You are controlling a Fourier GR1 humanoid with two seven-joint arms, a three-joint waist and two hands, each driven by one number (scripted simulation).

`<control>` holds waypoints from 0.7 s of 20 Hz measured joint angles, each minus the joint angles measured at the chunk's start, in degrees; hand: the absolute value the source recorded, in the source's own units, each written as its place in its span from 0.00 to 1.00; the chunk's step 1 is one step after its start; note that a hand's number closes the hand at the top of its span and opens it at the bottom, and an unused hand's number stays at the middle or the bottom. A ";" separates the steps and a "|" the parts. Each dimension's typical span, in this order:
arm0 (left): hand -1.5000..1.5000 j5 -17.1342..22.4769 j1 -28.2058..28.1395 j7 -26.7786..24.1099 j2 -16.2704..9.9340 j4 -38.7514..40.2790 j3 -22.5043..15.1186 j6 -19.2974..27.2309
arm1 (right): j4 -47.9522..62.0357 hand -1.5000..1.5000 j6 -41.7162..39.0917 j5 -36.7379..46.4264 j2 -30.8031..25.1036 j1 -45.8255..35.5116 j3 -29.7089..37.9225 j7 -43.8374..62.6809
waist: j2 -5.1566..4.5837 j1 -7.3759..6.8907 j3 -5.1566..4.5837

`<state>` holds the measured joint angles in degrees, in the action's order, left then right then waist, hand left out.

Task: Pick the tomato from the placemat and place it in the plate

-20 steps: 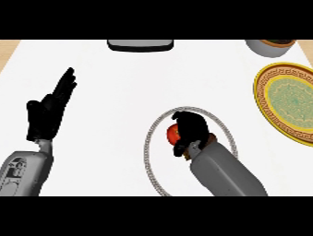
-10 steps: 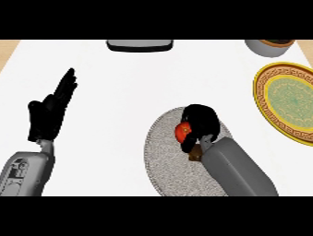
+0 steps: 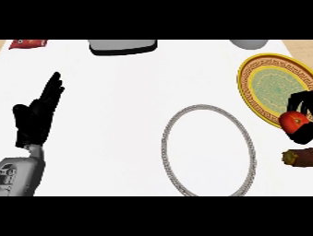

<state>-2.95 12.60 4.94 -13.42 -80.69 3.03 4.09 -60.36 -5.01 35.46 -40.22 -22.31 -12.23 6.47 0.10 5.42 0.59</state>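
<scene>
The red tomato (image 3: 294, 121) is held in my right hand (image 3: 311, 115), whose black fingers curl round it at the right edge of the head view. Hand and tomato hover over the lower right rim of the yellow patterned plate (image 3: 270, 82). The round placemat (image 3: 209, 150), white with a grey braided border, lies left of the hand with nothing on it. My left hand (image 3: 37, 113) rests open at the left, fingers pointing up.
A grey and black appliance (image 3: 123, 46) stands at the far edge. A red packet (image 3: 28, 43) lies at the far left, a grey bowl (image 3: 248, 43) at the far right. A brown thing shows below the right hand.
My right hand has carried the tomato off the placemat, moving right to the plate's rim. The view has shifted, and the placemat now shows bare. The left hand has not moved.
</scene>
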 measured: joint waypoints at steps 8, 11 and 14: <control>0.50 0.16 -0.59 -0.38 0.21 -0.60 0.00 -0.05 | 5.67 1.00 3.55 -12.45 -13.02 1.21 16.38 -29.13 | -0.17 -0.67 0.26; 0.50 0.23 -0.24 -0.44 0.17 -0.82 -0.41 -0.65 | 9.38 1.00 1.85 -17.01 -15.76 1.78 21.10 -40.79 | -0.38 -1.99 0.19; 0.50 0.05 0.33 -0.50 0.68 -0.88 -1.28 -1.04 | 14.65 1.00 -1.92 -20.47 -18.54 2.08 24.69 -51.44 | -0.63 -3.59 0.05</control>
<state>-2.89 12.93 4.44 -12.74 -81.57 1.75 3.04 -45.71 -6.93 14.99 -58.76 -20.23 12.46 -44.97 -0.53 1.83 0.64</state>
